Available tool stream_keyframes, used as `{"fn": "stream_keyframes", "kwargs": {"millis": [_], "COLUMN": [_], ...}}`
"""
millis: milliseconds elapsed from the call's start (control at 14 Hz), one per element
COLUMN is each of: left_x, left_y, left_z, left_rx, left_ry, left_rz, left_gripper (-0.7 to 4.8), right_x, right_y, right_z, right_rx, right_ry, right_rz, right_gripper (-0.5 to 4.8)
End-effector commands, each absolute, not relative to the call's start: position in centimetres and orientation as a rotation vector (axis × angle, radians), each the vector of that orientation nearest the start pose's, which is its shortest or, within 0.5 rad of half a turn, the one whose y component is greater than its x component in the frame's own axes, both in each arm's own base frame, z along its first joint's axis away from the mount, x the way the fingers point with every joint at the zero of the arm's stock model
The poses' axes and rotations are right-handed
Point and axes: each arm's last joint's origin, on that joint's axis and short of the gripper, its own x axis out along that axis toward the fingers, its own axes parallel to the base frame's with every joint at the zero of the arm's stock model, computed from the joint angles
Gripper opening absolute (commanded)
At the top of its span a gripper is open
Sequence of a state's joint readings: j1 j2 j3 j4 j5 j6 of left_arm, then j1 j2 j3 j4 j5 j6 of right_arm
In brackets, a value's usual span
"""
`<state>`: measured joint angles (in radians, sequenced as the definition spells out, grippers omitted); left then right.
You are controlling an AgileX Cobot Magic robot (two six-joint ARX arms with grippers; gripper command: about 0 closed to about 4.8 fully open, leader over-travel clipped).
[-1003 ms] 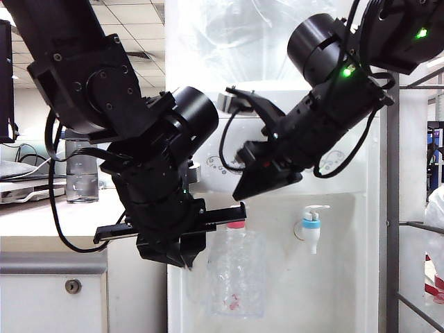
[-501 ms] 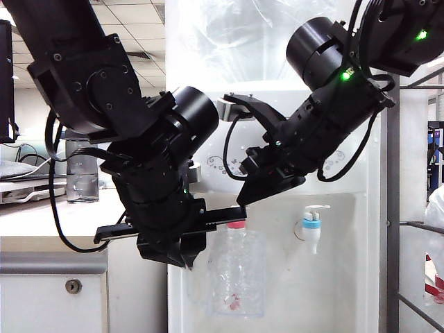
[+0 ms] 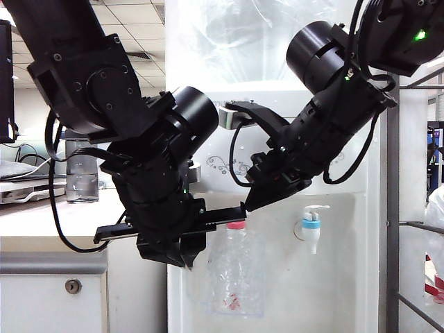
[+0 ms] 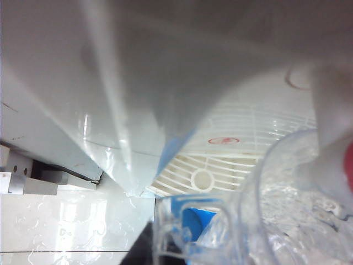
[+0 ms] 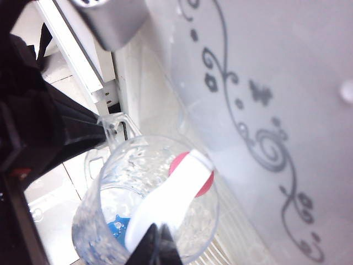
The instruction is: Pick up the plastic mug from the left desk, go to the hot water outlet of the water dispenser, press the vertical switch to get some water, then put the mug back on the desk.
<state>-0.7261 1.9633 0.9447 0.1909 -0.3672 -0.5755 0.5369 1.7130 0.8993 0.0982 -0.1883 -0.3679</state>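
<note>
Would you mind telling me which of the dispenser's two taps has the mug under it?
The red-collared tap, with the plastic mug directly beneath it; the blue-collared tap, further right, has nothing under it.

The clear rippled plastic mug (image 3: 236, 274) hung directly under the red-collared hot water outlet (image 3: 236, 225) of the tall white water dispenser (image 3: 347, 263), right of the cream-topped bench (image 3: 48, 215). The left gripper (image 3: 182, 253) held its handle from the left. The right gripper (image 3: 251, 203) sat just above the outlet, with the blue-collared tap (image 3: 311, 225) to its right.
</note>
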Motion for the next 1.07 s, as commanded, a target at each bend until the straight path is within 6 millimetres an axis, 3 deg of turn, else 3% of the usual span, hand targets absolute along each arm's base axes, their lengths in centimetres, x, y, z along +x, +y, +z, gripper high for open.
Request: {"fn": "stream_keyframes", "kwargs": {"millis": [72, 1074], "left_x": [28.72, 28.65], "left_y": [-23.85, -23.79], "left_z": [11.31, 11.2], "left_rx": [-0.172, -0.163], "left_ry": [0.683, 0.694], "left_rz": [-0.136, -0.131], "left_gripper": [-0.05, -0.05], "right_x": [29.27, 29.18], "right_y": [17.79, 17.88], "right_z": [16.18, 15.28], "right_rx": [-0.466, -0.472], "right_ry": [0.6, 0.633], "right_rz": [0.814, 0.873], "right_gripper": [-0.08, -0.08]}}
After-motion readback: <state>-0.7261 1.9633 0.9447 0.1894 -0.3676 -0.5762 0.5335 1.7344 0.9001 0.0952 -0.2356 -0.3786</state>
